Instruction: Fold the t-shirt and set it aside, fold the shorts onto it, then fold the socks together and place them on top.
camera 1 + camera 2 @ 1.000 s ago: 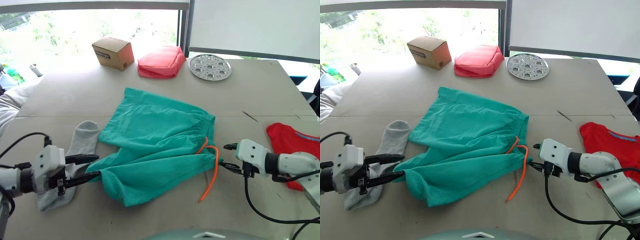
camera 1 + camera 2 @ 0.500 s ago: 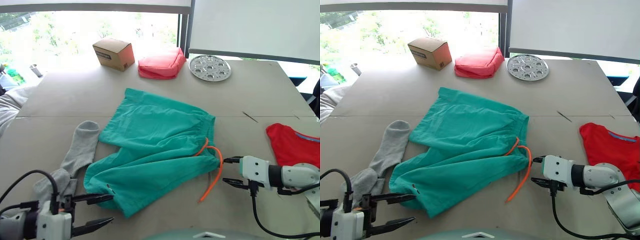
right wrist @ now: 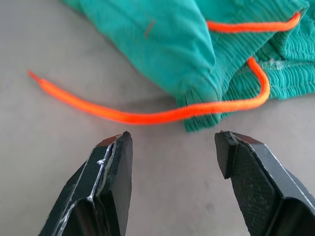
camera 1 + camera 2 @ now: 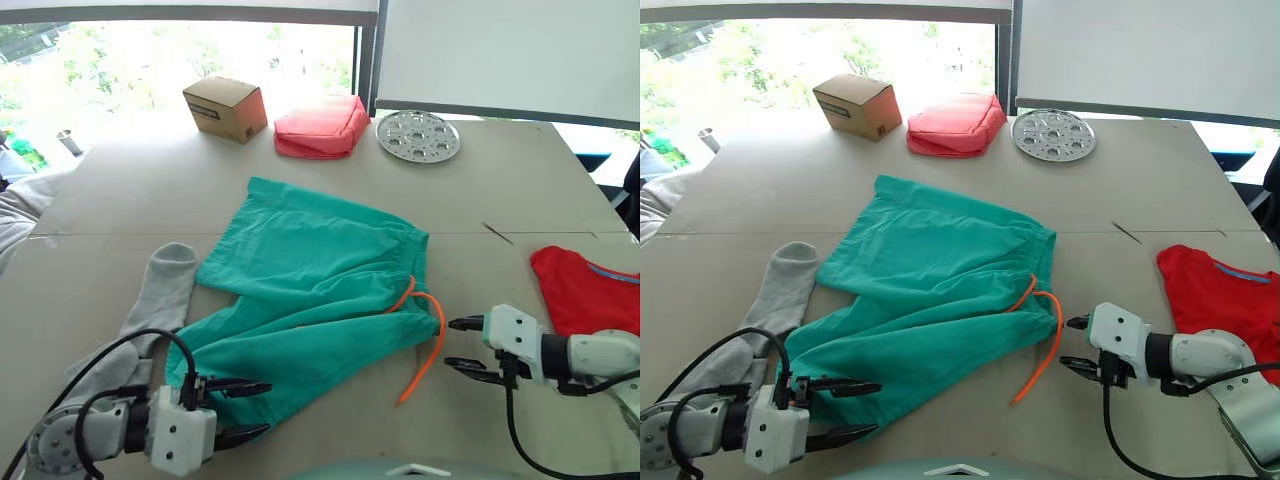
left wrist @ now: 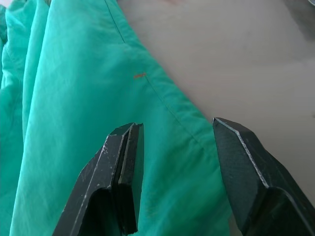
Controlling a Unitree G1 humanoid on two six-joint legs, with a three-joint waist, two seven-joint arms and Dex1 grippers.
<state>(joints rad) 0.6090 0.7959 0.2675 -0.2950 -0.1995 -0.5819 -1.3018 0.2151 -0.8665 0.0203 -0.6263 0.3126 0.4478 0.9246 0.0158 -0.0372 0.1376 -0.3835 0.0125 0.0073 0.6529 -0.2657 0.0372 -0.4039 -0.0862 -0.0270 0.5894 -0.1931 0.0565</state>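
Teal shorts (image 4: pixel 320 290) are judged the step in hand: a leg hem is straddled by the wide left gripper (image 4: pixel 245 411), the waistband corner faced by the wide right gripper (image 4: pixel 467 345); closure is required next.

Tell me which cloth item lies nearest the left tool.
The shorts: the open left tool sits at their hem; socks and t-shirt lie apart.

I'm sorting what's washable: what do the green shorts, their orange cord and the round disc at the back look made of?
The shorts look like thin matte woven cloth: soft folds, stitched hems, a ribbed gathered waistband. The cord seems a braided textile lace, bright and limp. The disc looks like shiny grey metal with punched holes, though coated plastic can't be ruled out.
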